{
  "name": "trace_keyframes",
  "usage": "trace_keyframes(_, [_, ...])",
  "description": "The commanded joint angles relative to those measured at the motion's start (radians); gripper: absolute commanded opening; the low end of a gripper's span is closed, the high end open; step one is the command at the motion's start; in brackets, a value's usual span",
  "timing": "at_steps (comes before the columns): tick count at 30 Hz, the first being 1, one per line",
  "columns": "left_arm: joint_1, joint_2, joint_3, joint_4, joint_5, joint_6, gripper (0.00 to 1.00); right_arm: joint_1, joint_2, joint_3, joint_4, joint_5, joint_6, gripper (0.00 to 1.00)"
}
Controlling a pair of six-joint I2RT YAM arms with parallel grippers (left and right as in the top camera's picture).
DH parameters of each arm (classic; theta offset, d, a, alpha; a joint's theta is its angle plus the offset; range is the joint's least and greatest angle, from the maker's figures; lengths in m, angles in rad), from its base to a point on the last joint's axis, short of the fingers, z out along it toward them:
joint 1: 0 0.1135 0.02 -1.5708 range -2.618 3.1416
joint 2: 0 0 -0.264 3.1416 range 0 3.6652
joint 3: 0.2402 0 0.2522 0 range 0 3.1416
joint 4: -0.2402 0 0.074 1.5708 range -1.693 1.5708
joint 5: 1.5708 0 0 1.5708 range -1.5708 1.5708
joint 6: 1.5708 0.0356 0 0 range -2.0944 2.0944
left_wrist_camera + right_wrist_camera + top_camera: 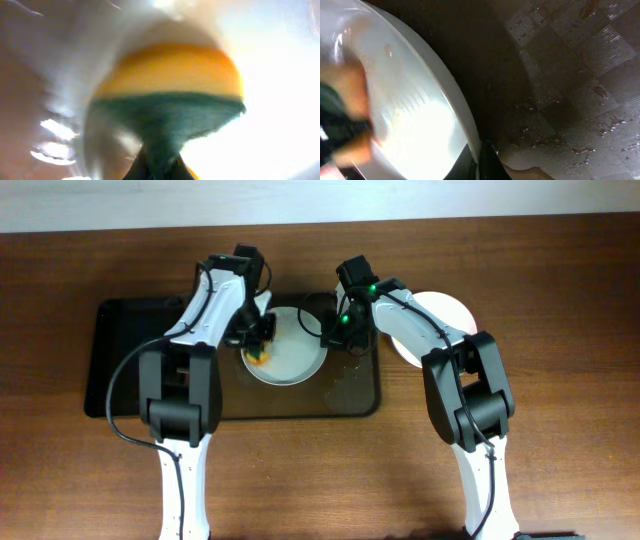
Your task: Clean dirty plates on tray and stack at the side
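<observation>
A white plate [290,355] lies on the dark tray [345,395] in the overhead view. My left gripper [258,340] is shut on a yellow and green sponge [170,95], which presses against the plate's left inside [270,60]. My right gripper [335,330] is shut on the plate's right rim [470,130], one finger inside and one outside. The sponge shows blurred at the left of the right wrist view [340,120]. A second white plate [440,315] lies on the table to the right of the tray.
The wet, patterned tray surface [570,90] fills the right wrist view beside the plate. The left part of the tray is black. The wooden table [560,330] surrounds the tray.
</observation>
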Motion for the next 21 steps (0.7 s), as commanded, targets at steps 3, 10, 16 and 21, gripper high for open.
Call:
trace_keyframes(3, [-0.014,0.087,-0.052,-0.031,0.504,0.309,0.00,0.013,0.034,-0.040,-0.005,0.026,0.015,0.04])
trace_keyframes(10, [-0.011,0.088,-0.052,0.291,0.097,-0.086,0.01,0.013,0.034,-0.040,-0.003,0.027,0.014,0.04])
trace_keyframes(16, [-0.011,0.087,-0.052,0.278,-0.356,-0.350,0.01,0.013,0.034,-0.040,-0.017,0.045,0.014,0.04])
trace_keyframes(21, [-0.014,0.087,-0.050,-0.043,-0.119,-0.204,0.01,0.013,0.034,-0.040,-0.010,0.045,0.015,0.04])
